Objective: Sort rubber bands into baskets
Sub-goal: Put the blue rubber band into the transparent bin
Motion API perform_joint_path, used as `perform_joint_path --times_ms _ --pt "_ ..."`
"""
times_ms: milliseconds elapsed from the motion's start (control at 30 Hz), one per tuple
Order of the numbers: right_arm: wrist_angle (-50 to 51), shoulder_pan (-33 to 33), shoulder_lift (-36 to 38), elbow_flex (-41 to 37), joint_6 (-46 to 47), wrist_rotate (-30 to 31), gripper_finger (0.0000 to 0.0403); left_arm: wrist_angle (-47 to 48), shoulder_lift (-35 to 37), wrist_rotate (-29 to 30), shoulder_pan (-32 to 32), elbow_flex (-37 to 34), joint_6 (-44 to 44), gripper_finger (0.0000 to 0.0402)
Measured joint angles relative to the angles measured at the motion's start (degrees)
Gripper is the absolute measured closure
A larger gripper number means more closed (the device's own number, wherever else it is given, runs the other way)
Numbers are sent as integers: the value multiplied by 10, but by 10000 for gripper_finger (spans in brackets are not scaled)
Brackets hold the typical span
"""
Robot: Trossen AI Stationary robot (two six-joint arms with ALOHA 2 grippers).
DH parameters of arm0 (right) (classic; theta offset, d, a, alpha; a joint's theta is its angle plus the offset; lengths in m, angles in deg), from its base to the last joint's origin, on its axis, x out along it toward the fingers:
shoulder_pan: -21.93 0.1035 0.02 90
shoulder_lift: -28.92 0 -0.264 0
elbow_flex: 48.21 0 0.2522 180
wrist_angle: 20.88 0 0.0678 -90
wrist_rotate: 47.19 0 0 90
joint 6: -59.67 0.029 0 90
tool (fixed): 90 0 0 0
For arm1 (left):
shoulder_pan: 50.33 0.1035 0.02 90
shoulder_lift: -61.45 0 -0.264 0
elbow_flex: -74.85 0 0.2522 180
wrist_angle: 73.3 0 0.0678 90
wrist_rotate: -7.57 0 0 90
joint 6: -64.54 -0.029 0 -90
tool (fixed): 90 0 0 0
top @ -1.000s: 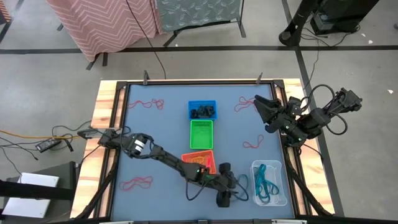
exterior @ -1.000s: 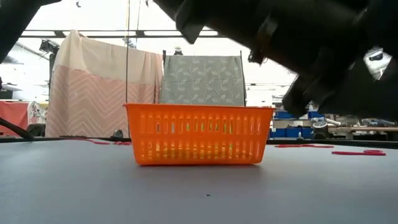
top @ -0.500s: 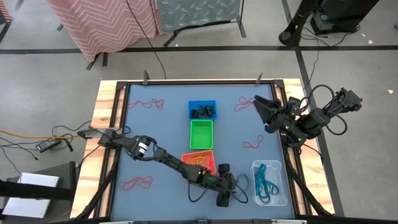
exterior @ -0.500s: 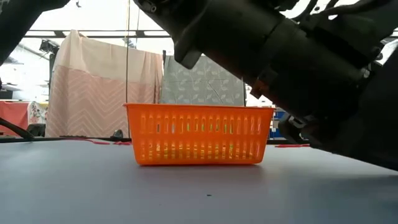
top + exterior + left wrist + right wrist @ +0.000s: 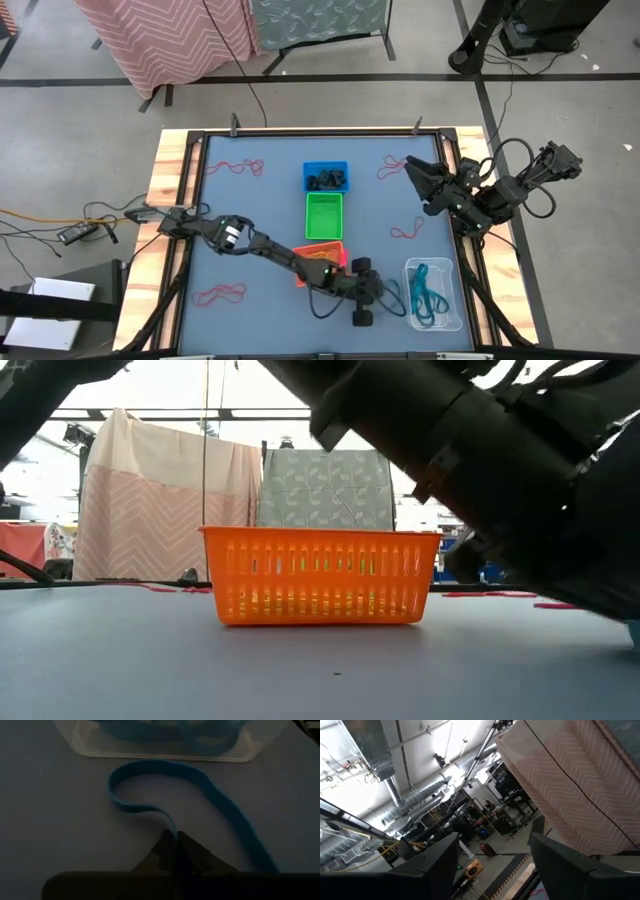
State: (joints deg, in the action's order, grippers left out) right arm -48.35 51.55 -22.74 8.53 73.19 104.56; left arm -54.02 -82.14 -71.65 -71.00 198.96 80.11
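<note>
Pinching teal-blue rubber band (image 5: 220, 805) on table, just beside clear tub (image 5: 433, 294) — left gripper (image 5: 176, 851), jaws closed on band. Holding teal bands already in tub, black ones in blue basket (image 5: 325, 177). Lying loose still: red bands (image 5: 220, 294) near table corners. Waiting at far right edge, jaws wide, empty — right gripper (image 5: 418, 172).

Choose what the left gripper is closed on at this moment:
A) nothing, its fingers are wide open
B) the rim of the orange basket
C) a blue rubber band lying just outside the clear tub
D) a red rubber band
C: in the left wrist view the left gripper has its fingers pinched together on the blue rubber band, which lies on the table beside the clear tub.
</note>
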Motion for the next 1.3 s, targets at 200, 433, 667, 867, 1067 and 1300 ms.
perform_joint_path --times_ms 200,433,667,867,1067,1300 --pt "-39 0 1 0 0 -32 147 13 28 -1 28 65 -57 397" --pt "-116 0 8 0 -23 -107 147 95 51 3 41 185 -127 399" --pt "-153 0 13 0 -57 -124 147 31 56 5 44 245 -185 400" --pt "-159 0 16 0 -62 -124 147 -96 37 -50 50 213 -181 400" --pt "-160 0 17 0 -60 -123 147 -211 -10 -76 50 209 -179 400" --pt "-154 0 13 0 -60 -119 147 -222 -67 -78 50 209 -179 389"
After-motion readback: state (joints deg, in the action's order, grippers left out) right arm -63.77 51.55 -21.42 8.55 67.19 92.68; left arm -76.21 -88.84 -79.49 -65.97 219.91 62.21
